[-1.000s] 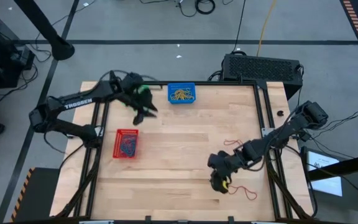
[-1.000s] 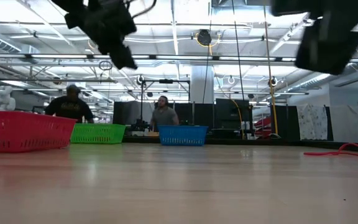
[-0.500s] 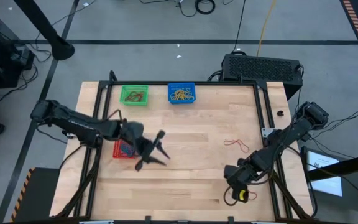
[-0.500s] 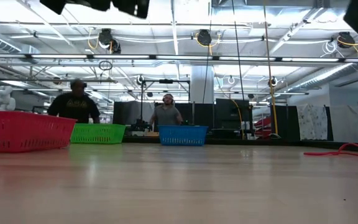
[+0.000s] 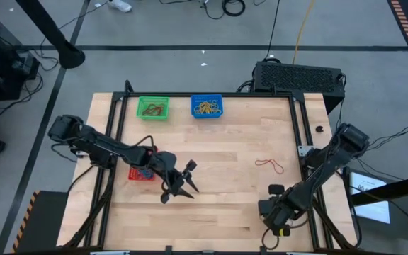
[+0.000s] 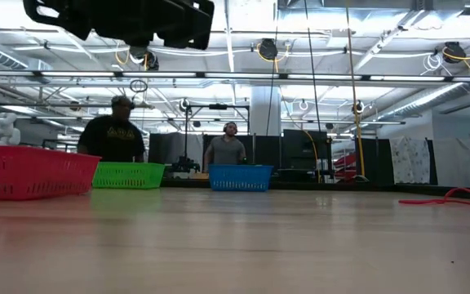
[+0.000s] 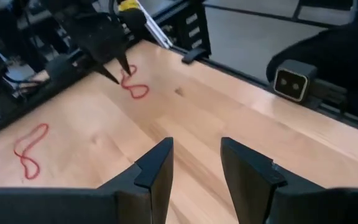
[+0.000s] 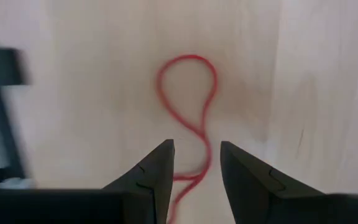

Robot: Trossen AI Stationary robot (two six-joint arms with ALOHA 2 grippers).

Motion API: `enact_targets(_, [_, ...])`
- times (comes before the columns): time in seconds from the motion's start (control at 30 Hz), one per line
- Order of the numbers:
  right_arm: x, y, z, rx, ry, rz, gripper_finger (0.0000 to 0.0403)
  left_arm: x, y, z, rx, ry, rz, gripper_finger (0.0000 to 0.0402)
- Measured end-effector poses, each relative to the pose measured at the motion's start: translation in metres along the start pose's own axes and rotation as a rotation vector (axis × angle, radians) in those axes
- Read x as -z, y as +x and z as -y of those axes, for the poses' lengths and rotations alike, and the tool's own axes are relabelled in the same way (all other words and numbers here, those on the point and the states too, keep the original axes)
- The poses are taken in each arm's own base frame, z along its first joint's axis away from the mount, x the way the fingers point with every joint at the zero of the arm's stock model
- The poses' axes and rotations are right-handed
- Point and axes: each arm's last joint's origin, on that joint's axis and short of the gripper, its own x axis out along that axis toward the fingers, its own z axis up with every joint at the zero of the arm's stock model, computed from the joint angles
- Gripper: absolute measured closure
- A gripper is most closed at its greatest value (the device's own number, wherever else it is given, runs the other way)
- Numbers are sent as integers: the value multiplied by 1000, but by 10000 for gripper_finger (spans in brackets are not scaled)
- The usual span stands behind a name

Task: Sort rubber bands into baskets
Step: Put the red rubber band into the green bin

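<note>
**Inspector A:** Since the earlier frames the left gripper (image 5: 183, 185) has swung away from the green rectangular plastic mesh basket (image 5: 153, 108) and now hangs over the desk just beside the red rectangular plastic mesh basket (image 5: 142, 172), towards the desk centre. The right gripper (image 5: 278, 218) has drawn back towards the desk's front edge, well away from that red basket.

**Inspector B:** Jaw condition?

**Inspector A:** Both sets spread, nothing held. The right wrist view shows a thin red rubber band (image 8: 188, 102), twisted into a figure-eight, lying flat directly ahead of the right jaws. A second thin red rubber band (image 5: 269, 164) lies loose on the wood, well apart from the red basket on its right-arm side.

**Inspector B:** Recommendation for the step in hand?

**Inspector A:** In my judgement this is the approach to a pick. The band is thin and flat, so the jaws should come down straddling a single strand near the crossing and touch the wood before pinching. A close too high would likely miss it.

**Inspector B:** Surface and surroundings?

**Inspector A:** The light wooden desk (image 5: 218, 142) carries a blue rectangular plastic mesh basket (image 5: 207, 106) holding yellow-tan bands, next to the green one, along the far edge from the red basket. Beyond it lies an open industrial hall, with two people standing behind the baskets.
</note>
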Motion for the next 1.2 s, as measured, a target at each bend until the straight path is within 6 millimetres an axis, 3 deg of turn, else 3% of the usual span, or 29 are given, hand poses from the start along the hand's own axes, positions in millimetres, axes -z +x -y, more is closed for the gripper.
enact_targets(0.3, [0,44,-5,92,-59,-116,288,-1,0,0,0,2,9,261])
enact_targets(0.43, [-1,43,-6,29,-66,-152,356,-1,0,-1,-3,5,18,261])
enact_targets(0.5, [0,37,-6,5,-45,-139,390,-2,0,-1,-6,7,25,261])
enact_targets(0.63, [3,13,-1,13,56,-70,399,-2,0,-1,-7,9,28,261])
enact_targets(0.8, [2,-26,6,14,168,169,402,-4,1,-4,-18,17,59,261])
enact_targets(0.93, [-3,-50,11,52,231,465,402,-2,16,-9,-58,-28,163,261])
enact_targets(1.07, [-15,-61,16,100,282,683,402,8,38,-13,-100,-83,297,261])
enact_targets(1.2, [-30,-59,17,96,280,736,402,17,56,-21,-191,-152,383,261])
